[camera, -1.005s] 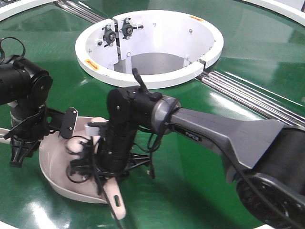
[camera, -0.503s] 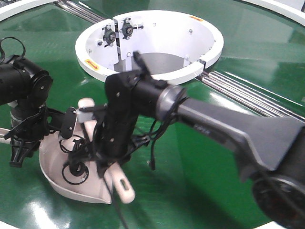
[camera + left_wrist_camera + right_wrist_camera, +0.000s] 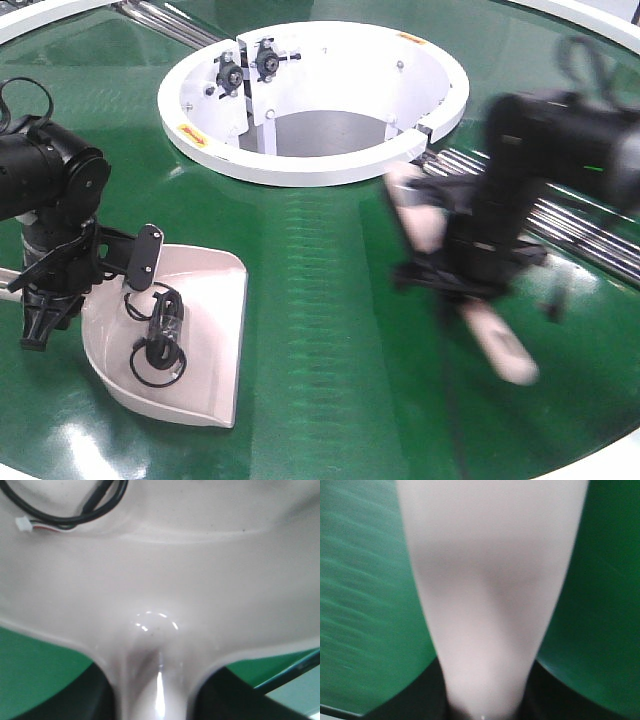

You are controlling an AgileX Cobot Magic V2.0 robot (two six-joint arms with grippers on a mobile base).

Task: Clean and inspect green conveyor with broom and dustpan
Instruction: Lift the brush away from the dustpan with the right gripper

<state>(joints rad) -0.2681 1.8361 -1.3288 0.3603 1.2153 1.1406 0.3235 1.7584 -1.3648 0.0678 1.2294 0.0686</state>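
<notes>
Jaws on both sides are clenching: my right gripper is holding the broom over the green conveyor's right side, and my left gripper is holding the dustpan by its handle near the front-left edge. Both are probably handling as light, stiff, slick plastic.

Factory floor: green conveyor, metal rollers.
</notes>
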